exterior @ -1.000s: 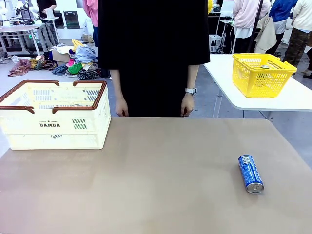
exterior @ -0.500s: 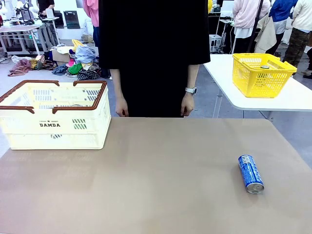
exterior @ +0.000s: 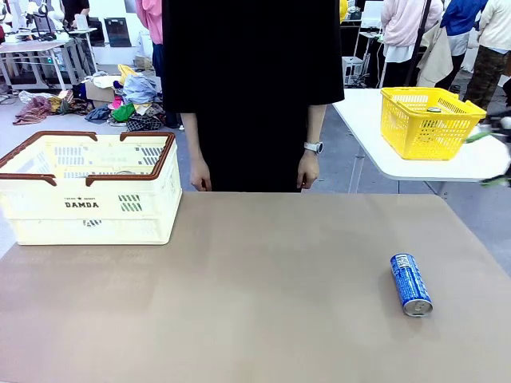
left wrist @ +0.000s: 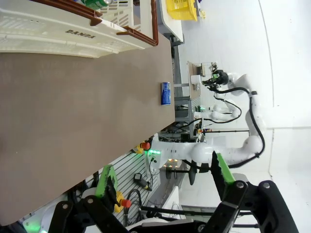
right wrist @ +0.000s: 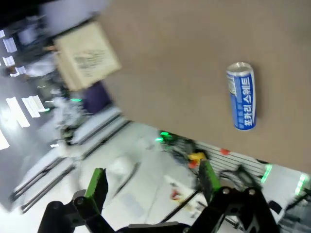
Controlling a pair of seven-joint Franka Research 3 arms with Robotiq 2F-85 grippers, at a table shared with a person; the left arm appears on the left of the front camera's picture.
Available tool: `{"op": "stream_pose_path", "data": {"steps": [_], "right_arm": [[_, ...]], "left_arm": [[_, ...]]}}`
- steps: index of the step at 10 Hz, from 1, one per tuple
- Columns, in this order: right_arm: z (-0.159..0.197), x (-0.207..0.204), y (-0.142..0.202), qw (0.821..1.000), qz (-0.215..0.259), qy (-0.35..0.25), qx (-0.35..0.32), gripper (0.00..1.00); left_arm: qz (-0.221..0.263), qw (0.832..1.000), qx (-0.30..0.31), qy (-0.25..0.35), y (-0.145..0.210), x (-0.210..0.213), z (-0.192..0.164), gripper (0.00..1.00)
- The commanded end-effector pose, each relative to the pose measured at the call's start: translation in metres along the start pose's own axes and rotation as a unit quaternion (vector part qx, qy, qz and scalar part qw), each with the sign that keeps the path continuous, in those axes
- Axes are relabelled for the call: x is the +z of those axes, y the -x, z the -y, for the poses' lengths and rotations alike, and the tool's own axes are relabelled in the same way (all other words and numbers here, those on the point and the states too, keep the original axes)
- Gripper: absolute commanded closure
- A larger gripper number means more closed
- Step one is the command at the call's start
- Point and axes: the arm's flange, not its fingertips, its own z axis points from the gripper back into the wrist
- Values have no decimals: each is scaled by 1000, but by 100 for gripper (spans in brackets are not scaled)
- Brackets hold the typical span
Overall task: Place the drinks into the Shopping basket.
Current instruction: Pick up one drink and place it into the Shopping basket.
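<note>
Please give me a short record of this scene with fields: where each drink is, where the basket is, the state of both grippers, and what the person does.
blue can: lying on its side, right part of the table, nothing touching it
green item: inside the Shopping basket, possibly the second drink; too little of it shows to be sure
Shopping basket: upright, far left of the table
left gripper: open, holding nothing
right gripper: open, holding nothing, apart from the blue can
person: standing at the far side, hands down by the table edge

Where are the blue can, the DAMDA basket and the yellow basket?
blue can [exterior: 411,285]: front view, middle of its side.
DAMDA basket [exterior: 40,214]: front view, front wall.
yellow basket [exterior: 421,137]: front view, front wall.
</note>
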Motion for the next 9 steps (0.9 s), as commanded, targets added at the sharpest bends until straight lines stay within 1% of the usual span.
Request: {"op": "stream_pose_path", "data": {"steps": [1, 2, 3, 4, 5, 6, 7, 8, 9], "right_arm": [[-22, -85, 7, 963, -2, 266, 47, 0], [-25, -128, 15, 943, 11, 326, 72, 0], [-21, -165, 26, 923, 20, 368, 109, 0], [-13, -181, 33, 903, 88, 400, 131, 0], [-9, -178, 43, 899, 108, 394, 160, 0], [-13, -146, 54, 914, 143, 341, 168, 0], [-22, -194, 30, 915, 25, 377, 138, 0], [-22, -194, 30, 915, 25, 377, 138, 0], [-19, -175, 44, 907, 79, 382, 159, 0]], "left_arm": [[3, 1000, 2, 3, 2, 0, 2, 0], [3, 1000, 2, 3, 2, 0, 2, 0], [3, 1000, 2, 3, 2, 0, 2, 0], [3, 1000, 2, 3, 2, 0, 2, 0], [3, 1000, 2, 3, 2, 0, 2, 0], [3, 1000, 2, 3, 2, 0, 2, 0], [3, 1000, 2, 3, 2, 0, 2, 0], [3, 1000, 2, 3, 2, 0, 2, 0], [3, 1000, 2, 3, 2, 0, 2, 0]]}}
